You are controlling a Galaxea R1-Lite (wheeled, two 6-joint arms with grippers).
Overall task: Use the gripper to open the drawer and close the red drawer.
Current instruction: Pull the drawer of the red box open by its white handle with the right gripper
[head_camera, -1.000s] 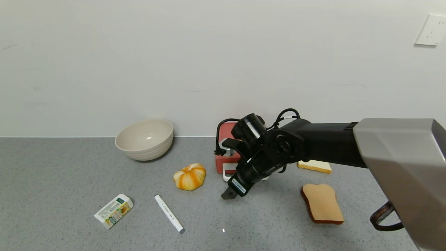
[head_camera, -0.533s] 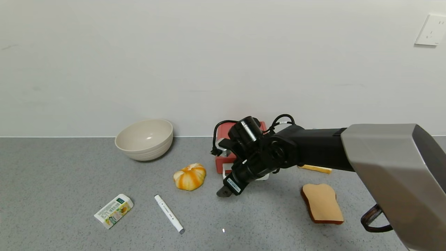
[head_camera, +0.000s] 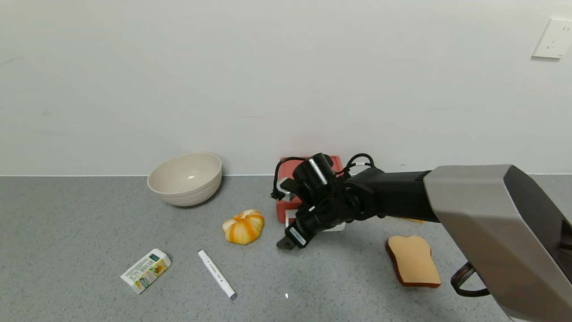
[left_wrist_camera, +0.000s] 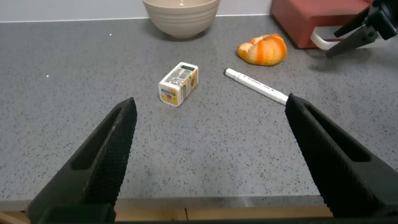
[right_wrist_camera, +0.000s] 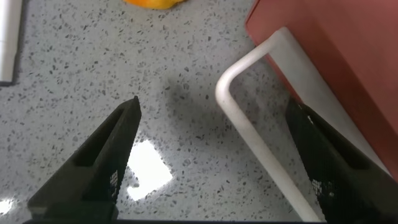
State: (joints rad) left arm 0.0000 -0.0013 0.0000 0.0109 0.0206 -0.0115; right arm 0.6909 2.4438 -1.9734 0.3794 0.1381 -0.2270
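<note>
The salmon-red drawer [head_camera: 286, 208] stands near the wall at the middle of the table, mostly hidden behind my right arm. Its white loop handle [head_camera: 289, 220] sticks out at the front. My right gripper [head_camera: 287, 243] is open and empty, low over the table just in front of the handle. In the right wrist view the handle [right_wrist_camera: 249, 134] lies between the open fingers of that gripper [right_wrist_camera: 213, 109], with the drawer's red front [right_wrist_camera: 336, 56] beside it. My left gripper [left_wrist_camera: 210, 102] is open and empty, parked at the table's near edge.
A beige bowl [head_camera: 185, 178] stands at the back left. A small orange pumpkin [head_camera: 243, 226] lies just left of the drawer. A white marker [head_camera: 216, 273] and a small carton [head_camera: 145, 270] lie in front. A bread slice [head_camera: 413, 260] lies to the right.
My right arm has sunk lower and the right gripper has moved a little back and left, closer to the white handle. The drawer and other objects have not moved.
</note>
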